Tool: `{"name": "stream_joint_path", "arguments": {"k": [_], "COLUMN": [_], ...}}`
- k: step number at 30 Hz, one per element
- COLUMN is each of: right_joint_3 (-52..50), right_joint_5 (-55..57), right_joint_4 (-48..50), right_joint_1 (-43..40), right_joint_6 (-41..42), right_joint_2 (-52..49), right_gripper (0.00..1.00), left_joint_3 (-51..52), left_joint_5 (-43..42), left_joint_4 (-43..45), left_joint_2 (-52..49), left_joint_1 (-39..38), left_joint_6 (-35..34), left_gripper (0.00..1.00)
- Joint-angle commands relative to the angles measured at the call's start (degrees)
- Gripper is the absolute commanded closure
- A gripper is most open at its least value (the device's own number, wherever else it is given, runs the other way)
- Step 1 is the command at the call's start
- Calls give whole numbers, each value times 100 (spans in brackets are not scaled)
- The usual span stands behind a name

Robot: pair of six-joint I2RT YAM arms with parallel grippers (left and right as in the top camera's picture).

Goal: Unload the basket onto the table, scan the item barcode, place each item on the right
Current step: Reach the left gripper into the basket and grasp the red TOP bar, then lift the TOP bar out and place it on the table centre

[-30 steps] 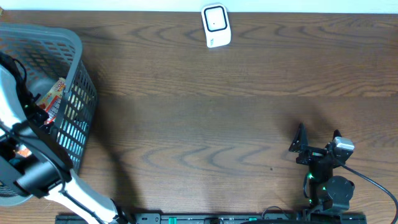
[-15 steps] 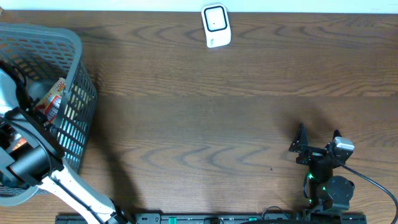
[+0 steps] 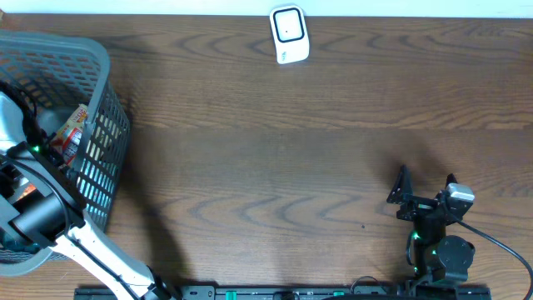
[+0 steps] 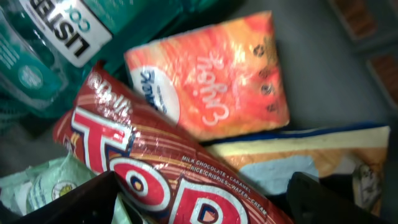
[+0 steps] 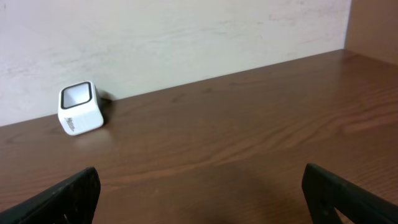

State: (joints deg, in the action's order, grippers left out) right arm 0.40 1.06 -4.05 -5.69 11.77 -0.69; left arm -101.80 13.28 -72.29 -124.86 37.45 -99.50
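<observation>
Red chocolate bar (image 4: 155, 168) lies inside the basket (image 3: 92, 50), atop other packets (image 4: 211, 81). Left gripper (image 4: 202, 190) spread astride it; right gripper (image 5: 199, 186), well outside the basket, spread, empty. Wrapper likely light, slick, crinkly: pinch across the narrow width, mid-length

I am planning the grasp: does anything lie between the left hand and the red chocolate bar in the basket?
Nothing visible does. The red chocolate bar lies uncovered, partly over the orange packet, right in front of the open left hand.
</observation>
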Motion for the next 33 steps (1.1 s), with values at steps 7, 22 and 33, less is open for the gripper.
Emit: {"name": "stream_joint_path", "arguments": {"k": [7, 22, 33], "right_joint_3": [-9, -9, -9], "right_joint_5": [-9, -7, -9], "right_joint_4": [-22, -24, -22], "right_joint_1": [-26, -26, -26], "right_joint_6": [61, 59, 61], "right_joint_2": [35, 35, 35], "right_gripper": [1, 1, 1], "left_joint_3": [72, 699, 278], "left_joint_5": [-503, -540, -514], "left_joint_4": [186, 310, 295], "left_joint_2": [-63, 68, 2074], "left_joint_1": [9, 70, 96], "left_joint_6": [63, 1038, 1746], "left_gripper": [12, 93, 92]}}
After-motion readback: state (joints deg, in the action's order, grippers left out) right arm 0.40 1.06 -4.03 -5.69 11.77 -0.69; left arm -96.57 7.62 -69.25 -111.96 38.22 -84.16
